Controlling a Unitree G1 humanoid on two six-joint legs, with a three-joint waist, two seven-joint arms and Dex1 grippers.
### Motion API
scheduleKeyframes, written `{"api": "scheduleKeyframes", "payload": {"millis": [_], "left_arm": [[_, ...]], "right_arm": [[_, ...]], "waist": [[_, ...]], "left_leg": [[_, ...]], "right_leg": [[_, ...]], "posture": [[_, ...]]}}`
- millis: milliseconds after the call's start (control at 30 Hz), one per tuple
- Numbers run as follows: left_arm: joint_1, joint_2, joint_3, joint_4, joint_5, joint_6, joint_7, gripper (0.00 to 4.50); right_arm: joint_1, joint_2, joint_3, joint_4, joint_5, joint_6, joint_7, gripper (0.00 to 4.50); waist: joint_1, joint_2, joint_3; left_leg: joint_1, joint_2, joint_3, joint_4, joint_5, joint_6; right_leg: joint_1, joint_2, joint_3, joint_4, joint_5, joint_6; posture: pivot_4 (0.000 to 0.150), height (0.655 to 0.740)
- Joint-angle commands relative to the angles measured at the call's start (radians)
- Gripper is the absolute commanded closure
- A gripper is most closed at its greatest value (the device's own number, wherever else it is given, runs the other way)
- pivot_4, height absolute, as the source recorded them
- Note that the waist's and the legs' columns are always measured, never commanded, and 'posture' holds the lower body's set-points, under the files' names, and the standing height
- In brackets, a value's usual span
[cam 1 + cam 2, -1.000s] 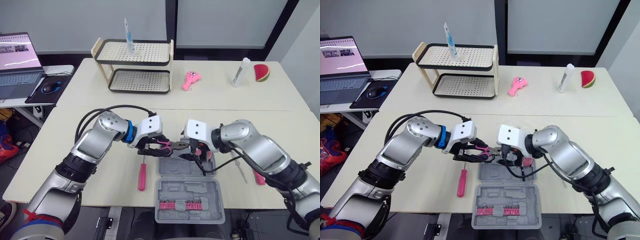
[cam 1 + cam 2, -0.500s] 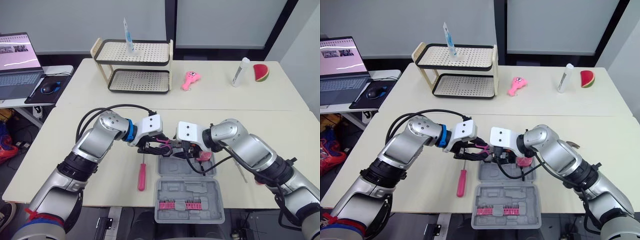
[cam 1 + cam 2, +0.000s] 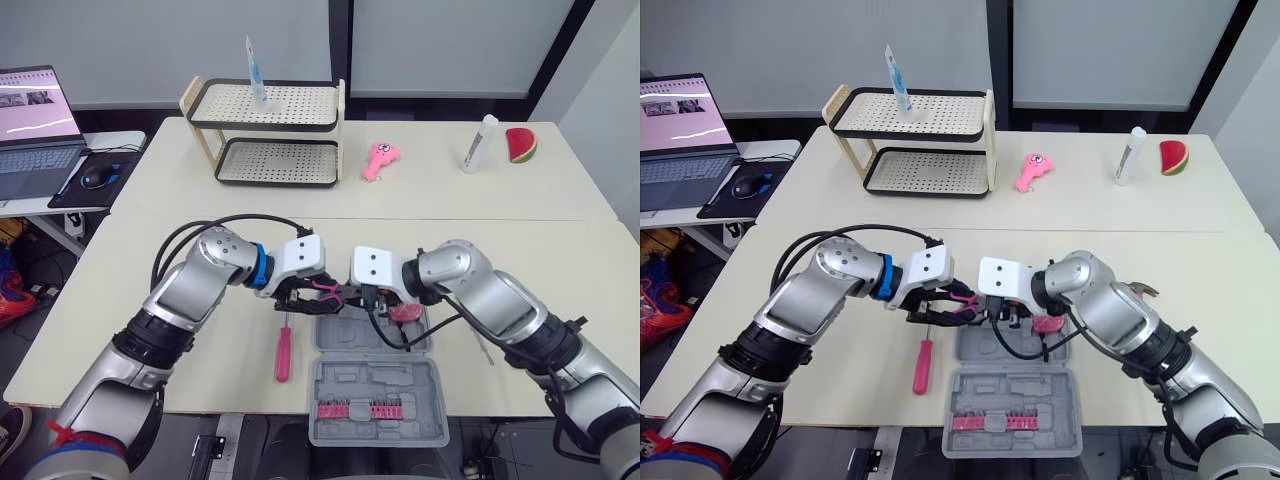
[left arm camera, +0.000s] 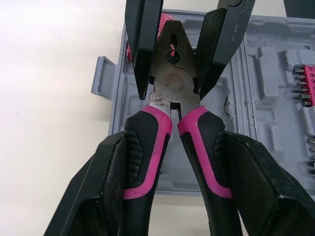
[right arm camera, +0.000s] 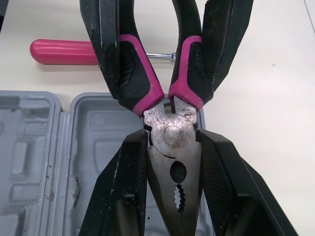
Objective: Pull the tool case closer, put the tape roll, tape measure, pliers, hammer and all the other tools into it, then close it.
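Note:
Pink-and-black pliers hang above the far half of the open grey tool case, held from both ends. My left gripper is shut on the handles, its fingers pressed against both grips. My right gripper is shut on the metal head, one finger on each side of the pivot. A pink-handled screwdriver lies on the table left of the case. A pink item sits at the case's far right corner. Pink bits line the near half.
A thin tool lies right of the case, partly under my right arm. At the back stand a two-tier rack, a pink toy, a white tube and a watermelon slice. A laptop sits far left.
My right gripper moved left to the pliers' head and closed its fingers on it. The left gripper kept its hold on the handles and barely moved.

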Motion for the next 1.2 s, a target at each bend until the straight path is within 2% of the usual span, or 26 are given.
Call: {"api": "scheduleKeyframes", "payload": {"millis": [33,100,233,300,433,600,800,1200], "left_arm": [[0.000,-0.011,0.069,-0.040,-0.050,-0.062,0.002,0.74],[0.025,0.007,0.124,-0.060,-0.102,-0.094,-0.020,0.07],[0.125,0.055,0.262,-0.086,-0.259,-0.127,-0.111,0.00],[0.174,0.075,0.312,-0.067,-0.295,-0.185,-0.150,0.00],[0.291,0.148,0.357,-0.014,-0.272,-0.341,-0.228,0.00],[0.367,0.172,0.371,-0.005,-0.273,-0.404,-0.224,0.00],[0.372,0.167,0.360,0.008,-0.255,-0.445,-0.202,0.00],[0.388,0.178,0.356,0.003,-0.254,-0.444,-0.200,0.00]], "right_arm": [[0.007,-0.047,-0.042,-0.041,-0.006,-0.036,0.026,3.25],[0.017,-0.082,-0.051,-0.055,-0.005,-0.043,0.042,3.25],[0.059,-0.138,-0.066,-0.097,0.004,-0.042,0.065,3.25],[0.082,-0.165,-0.070,-0.119,0.006,-0.042,0.075,3.25],[0.113,-0.223,-0.064,-0.155,-0.018,-0.051,0.098,3.25],[0.129,-0.232,-0.043,-0.181,-0.040,-0.029,0.096,3.25],[0.139,-0.180,0.002,-0.152,-0.096,-0.017,0.067,3.25],[0.170,-0.159,0.000,-0.130,-0.130,-0.008,0.065,3.25]], "waist": [[0.001,0.000,0.000],[0.001,0.000,0.000],[-0.004,0.000,0.000],[-0.005,0.000,0.000],[-0.002,0.000,0.000],[0.006,0.000,0.000],[0.007,0.000,0.000],[0.006,0.000,0.000]], "left_leg": [[0.000,0.000,0.000,0.000,0.000,0.000],[0.000,0.000,0.000,0.000,0.000,0.000],[0.000,0.001,0.000,0.000,0.000,0.000],[0.001,0.002,0.000,-0.001,0.000,0.000],[0.002,0.001,0.000,-0.001,0.000,0.000],[0.002,0.001,0.000,-0.001,0.000,0.000],[0.002,0.001,0.000,-0.001,0.000,0.000],[0.002,0.001,0.000,-0.001,0.000,0.000]], "right_leg": [[0.000,0.000,0.000,0.000,0.000,0.000],[0.000,0.000,0.000,0.000,0.000,0.000],[0.000,0.000,0.001,0.000,0.000,0.000],[0.000,0.000,0.001,0.000,0.000,0.000],[0.000,0.000,0.001,0.000,0.000,0.000],[0.000,0.000,0.001,0.000,0.000,0.000],[0.000,0.000,0.001,0.000,0.000,0.000],[0.000,0.000,0.001,0.001,0.000,0.000]], "posture": [[0.150,0.7400],[0.150,0.7400],[0.150,0.7400],[0.150,0.7400],[0.150,0.7400],[0.150,0.7400],[0.150,0.7400],[0.150,0.7400]]}}
